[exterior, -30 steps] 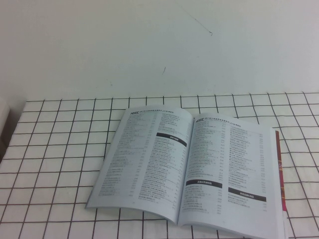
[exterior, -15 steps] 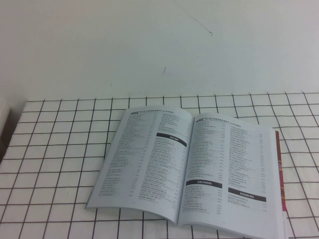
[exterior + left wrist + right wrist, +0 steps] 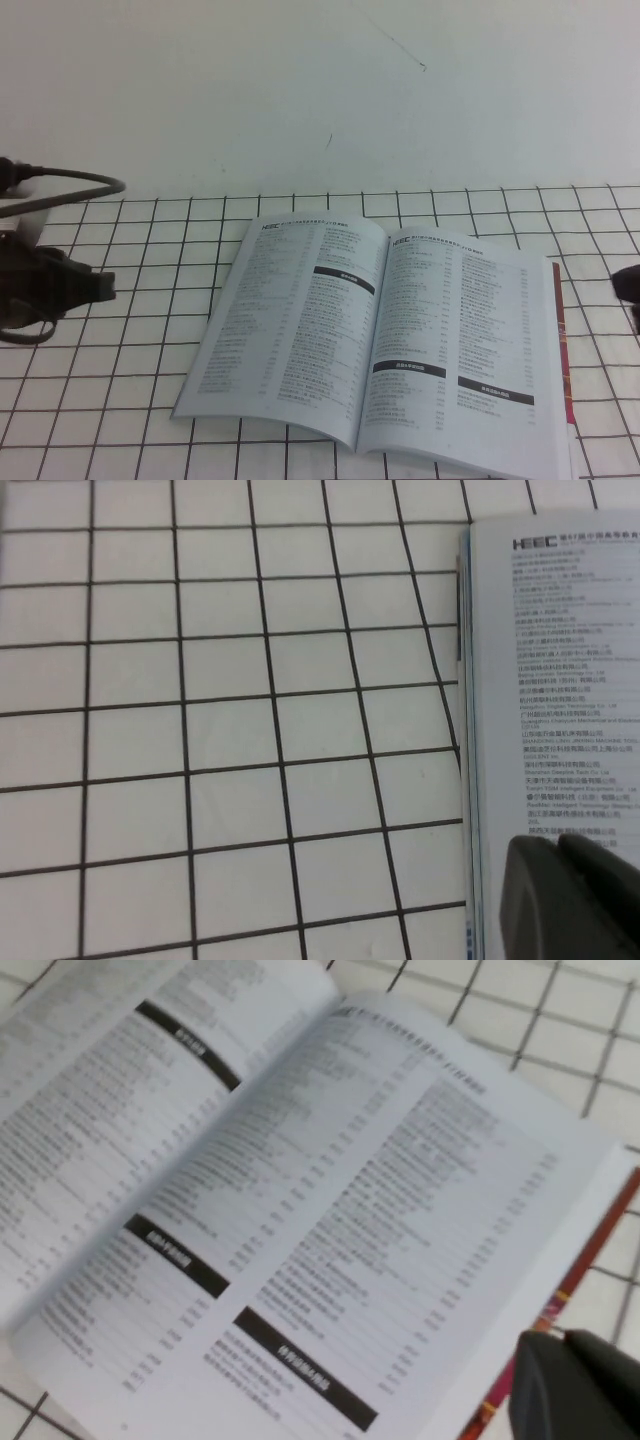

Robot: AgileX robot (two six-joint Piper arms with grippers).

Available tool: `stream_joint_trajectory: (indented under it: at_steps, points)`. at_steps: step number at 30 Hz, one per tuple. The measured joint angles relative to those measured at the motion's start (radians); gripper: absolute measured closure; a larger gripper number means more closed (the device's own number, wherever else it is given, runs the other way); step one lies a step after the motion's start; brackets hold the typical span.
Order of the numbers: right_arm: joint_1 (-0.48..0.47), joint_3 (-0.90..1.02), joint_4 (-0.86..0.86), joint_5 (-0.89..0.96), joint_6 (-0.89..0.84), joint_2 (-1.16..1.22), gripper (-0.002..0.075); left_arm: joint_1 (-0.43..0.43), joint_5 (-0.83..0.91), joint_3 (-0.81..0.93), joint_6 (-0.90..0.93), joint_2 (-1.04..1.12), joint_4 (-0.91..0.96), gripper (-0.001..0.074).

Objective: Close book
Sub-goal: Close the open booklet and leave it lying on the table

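The book (image 3: pixel 385 340) lay open and face up on the gridded bench (image 3: pixel 120 330), right of centre and close to the robot's side. Its spine (image 3: pixel 375 340) ran from the far side toward the near edge, leaning slightly. That put the left page (image 3: pixel 290 320) facing the left arm and the right page (image 3: pixel 470 350) facing the right arm. The left hand (image 3: pixel 98 285) hung at the left rim of the high view, well apart from the left page's outer edge, with bare grid between them. The right hand (image 3: pixel 628 284) showed only as a dark tip at the right rim, near the book's red cover edge (image 3: pixel 559 350). Whether either hand was wide or narrow could not be told, and neither held anything. Since closing meant swinging one half over the spine, the right hand looked better placed, being nearer a free edge with the cover lip exposed beneath the pages.
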Motion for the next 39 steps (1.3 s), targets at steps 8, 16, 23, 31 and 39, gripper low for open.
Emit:
stream_joint_trajectory:
  at_steps: [8,16,23,31,39]
  points:
    - [0.141,-0.005,0.158,-0.082,-0.163,0.340,0.0729,0.000,-0.056,-0.069,0.273,0.252,-0.267,0.0738]
    - [0.194,-0.011,0.198,-0.163,-0.240,0.577,0.0729,-0.009,0.014,-0.189,0.466,0.513,-0.448,0.0738]
    - [0.194,-0.027,0.218,-0.149,-0.257,0.605,0.0729,-0.010,-0.004,-0.276,0.514,0.683,-0.472,0.0738]
    - [0.194,-0.027,0.220,-0.145,-0.259,0.605,0.0729,-0.080,-0.004,-0.290,0.504,0.744,-0.409,0.0738]
    - [0.194,-0.028,0.227,-0.145,-0.259,0.605,0.0729,-0.168,0.080,-0.293,0.485,0.748,-0.466,0.0738]
